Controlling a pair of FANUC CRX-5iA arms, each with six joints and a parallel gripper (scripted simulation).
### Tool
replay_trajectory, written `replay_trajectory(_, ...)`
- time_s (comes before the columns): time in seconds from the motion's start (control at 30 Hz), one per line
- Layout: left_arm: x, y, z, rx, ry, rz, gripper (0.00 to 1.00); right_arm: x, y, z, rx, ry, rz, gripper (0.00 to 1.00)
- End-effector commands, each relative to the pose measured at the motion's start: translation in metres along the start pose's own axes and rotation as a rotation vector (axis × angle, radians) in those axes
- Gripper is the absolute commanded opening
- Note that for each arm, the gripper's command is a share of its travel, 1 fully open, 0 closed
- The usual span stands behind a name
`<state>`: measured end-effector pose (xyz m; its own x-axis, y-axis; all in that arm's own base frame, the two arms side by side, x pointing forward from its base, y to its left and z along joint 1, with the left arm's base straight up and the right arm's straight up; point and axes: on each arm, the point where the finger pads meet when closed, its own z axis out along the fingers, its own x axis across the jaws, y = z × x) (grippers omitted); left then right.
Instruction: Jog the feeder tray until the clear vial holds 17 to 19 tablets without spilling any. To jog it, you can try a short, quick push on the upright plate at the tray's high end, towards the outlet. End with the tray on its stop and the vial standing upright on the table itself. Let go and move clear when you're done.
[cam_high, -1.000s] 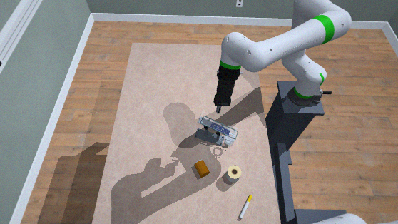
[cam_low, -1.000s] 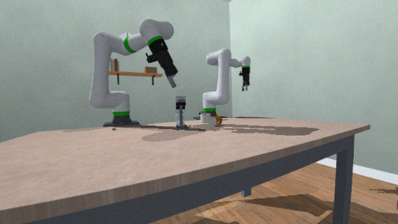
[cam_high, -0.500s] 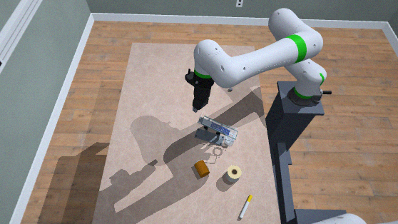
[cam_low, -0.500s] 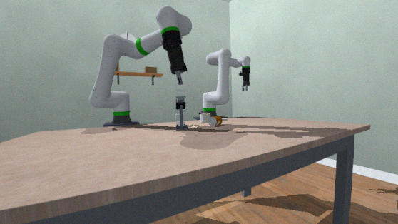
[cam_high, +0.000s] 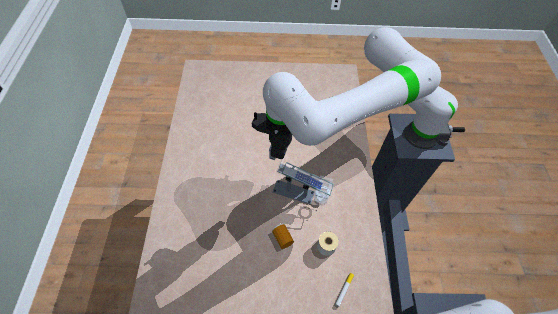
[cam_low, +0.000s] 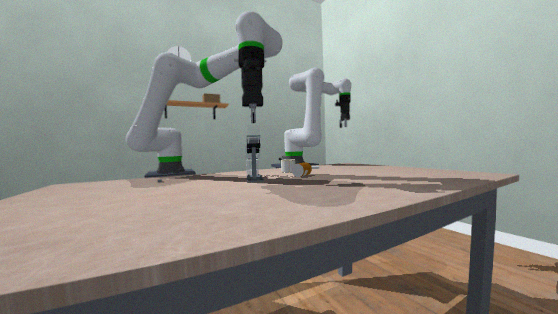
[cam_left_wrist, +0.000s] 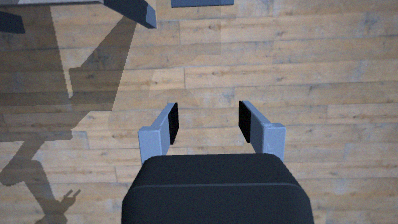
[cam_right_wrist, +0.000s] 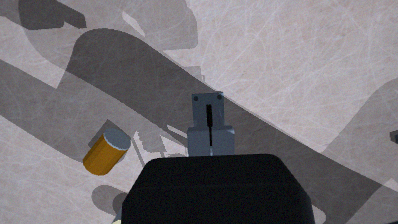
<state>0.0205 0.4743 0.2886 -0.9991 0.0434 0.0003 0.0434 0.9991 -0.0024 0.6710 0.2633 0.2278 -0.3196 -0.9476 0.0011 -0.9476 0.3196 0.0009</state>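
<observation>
- We have the right gripper (cam_high: 272, 153) (cam_low: 253, 121) (cam_right_wrist: 209, 117) clenched on nothing, its fingers together and pointing down.
- We see it above the table (cam_high: 215, 110) (cam_low: 150, 240) (cam_right_wrist: 300, 65), near the tray's high end and apart from the tray in the exterior view.
- We have the left gripper (cam_low: 343, 124) (cam_left_wrist: 208, 114) released, its fingers wide apart with nothing between them, well away from the tray; its wrist view shows the floor (cam_left_wrist: 300, 65) below.
- Our tray (cam_high: 295, 172) (cam_low: 253, 140) slopes above a grey base plate (cam_high: 289, 190) (cam_low: 255, 178) (cam_right_wrist: 200, 111) that lies on the table.
- We can make out blue tablets (cam_high: 309, 180) in the tray.
- Our clear vial (cam_high: 322, 194) (cam_low: 249, 165) is by the tray's low end. We cannot tell how many tablets it holds, nor exactly how it stands.
- We see an amber bottle (cam_high: 283, 236) (cam_low: 305, 169) (cam_right_wrist: 106, 152) lying on its side on the table.
- Near that bottle we have a cream-topped roll (cam_high: 321, 240) (cam_low: 287, 165), its hole facing up.
- We also have a white pen (cam_high: 344, 291) with a yellow end, lying near the table's edge.
</observation>
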Motion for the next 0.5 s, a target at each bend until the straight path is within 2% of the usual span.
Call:
replay_trajectory(0.0,0.0,0.0,-0.001,-0.002,0.0,0.0,1.0,0.0,0.0,0.003,0.002,-0.002,0.0,0.0)
replay_trajectory(0.47,0.0,0.0,-0.001,-0.002,0.0,0.0,1.0,-0.001,-0.002,0.032,0.002,-0.002,0.0,0.0)
